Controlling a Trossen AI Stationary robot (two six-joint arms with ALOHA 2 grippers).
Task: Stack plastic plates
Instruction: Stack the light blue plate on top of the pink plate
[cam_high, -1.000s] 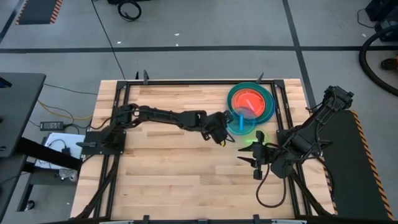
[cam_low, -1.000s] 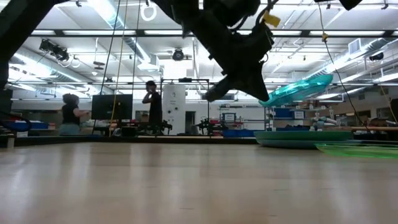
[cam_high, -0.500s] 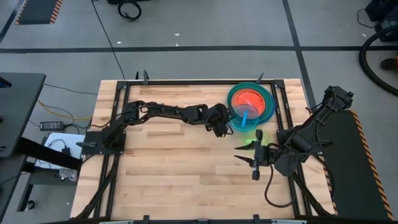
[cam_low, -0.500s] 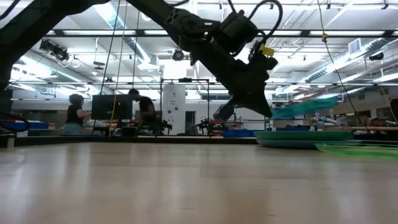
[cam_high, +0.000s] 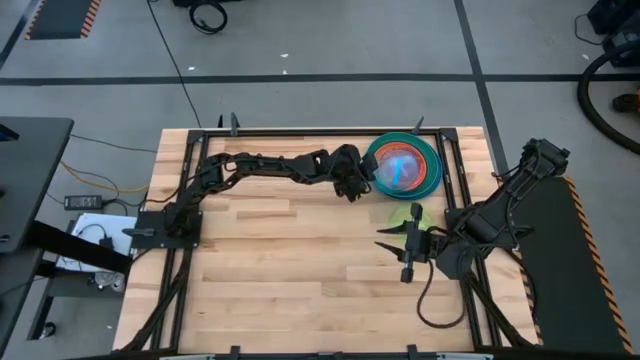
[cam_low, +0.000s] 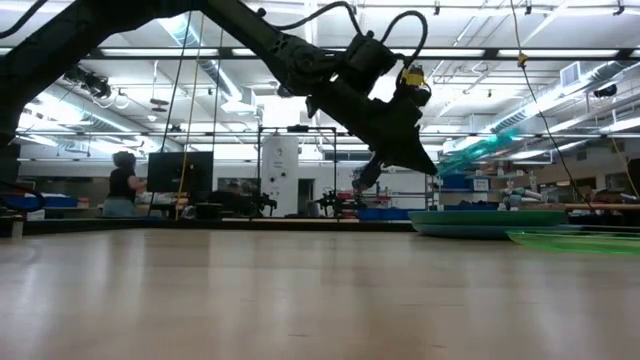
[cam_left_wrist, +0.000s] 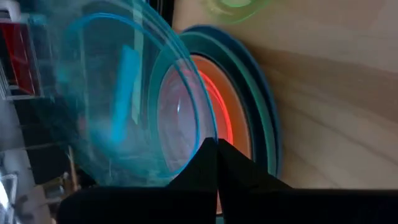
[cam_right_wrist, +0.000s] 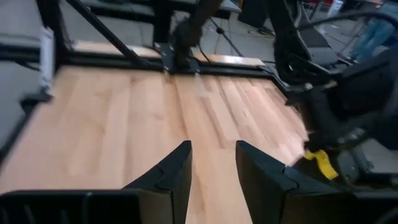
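My left gripper (cam_high: 362, 182) is shut on a small clear cyan plate (cam_high: 400, 170), which hangs over the stack (cam_high: 432, 165) at the table's far right corner. That stack has large teal and blue plates (cam_left_wrist: 264, 124) below and an orange-red plate (cam_left_wrist: 231, 127) on top, lying flat on the wood. A small green plate (cam_high: 405, 215) lies flat on the table just near of the stack. My right gripper (cam_high: 392, 252) is open above the table, near of the green plate and touching nothing. In the low view the cyan plate (cam_low: 480, 150) floats above the stack (cam_low: 490, 222). My left gripper (cam_left_wrist: 216, 158) pinches the cyan plate by its rim (cam_left_wrist: 200, 134), on the side toward the table's left, between its two shut fingers. The fingers come from the table's left, slanting down. The plate is lifted clear and tilted, its free edge (cam_low: 515, 135) higher, above the stack.
A black metal frame (cam_high: 448, 170) runs along the table's edges close to the stack. Bare wood (cam_high: 280, 250) spreads across the middle and left of the table. People and equipment stand in the room beyond the far edge.
My left gripper has carried the cyan plate toward the table's far side, from beside the green plate to over the stack. The plate has stayed tilted in the hold. The green plate, half hidden before, is still partly hidden by my right gripper.
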